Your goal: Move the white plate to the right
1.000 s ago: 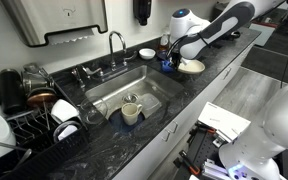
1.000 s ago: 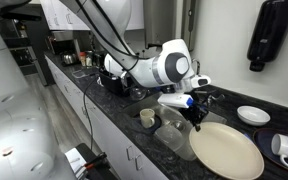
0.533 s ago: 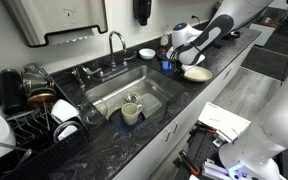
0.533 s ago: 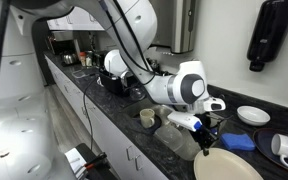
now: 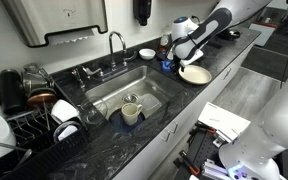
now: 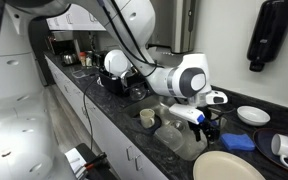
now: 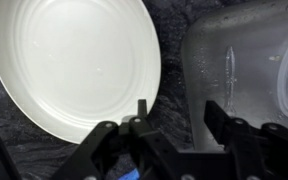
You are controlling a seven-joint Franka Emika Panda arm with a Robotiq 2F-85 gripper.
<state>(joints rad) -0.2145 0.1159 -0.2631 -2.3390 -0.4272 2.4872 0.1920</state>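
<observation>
The white plate [image 7: 74, 60] lies flat on the dark stone counter, filling the upper left of the wrist view. In both exterior views the white plate [image 5: 195, 74] [image 6: 227, 167] rests near the counter's front edge, past the sink. My gripper [image 7: 179, 115] hovers just above and beside its rim, open, with only bare counter between the jaws. One fingertip [image 7: 142, 108] stands at the plate's edge without gripping it. In the exterior views the gripper [image 5: 184, 60] [image 6: 206, 125] hangs just off the plate.
A clear plastic container [image 7: 249, 70] [image 6: 179, 135] sits in the sink. A cream mug [image 5: 131, 112] stands in the sink [image 5: 154, 88]. A small white bowl [image 5: 146, 53] [image 6: 252, 115] is at the back, and a blue cloth [image 6: 239, 141] lies near it. A dish rack [image 5: 29, 115] stands at the far end.
The gripper carried the plate along the counter away from the sink, set it down and opened; it now stands slightly lifted off the rim.
</observation>
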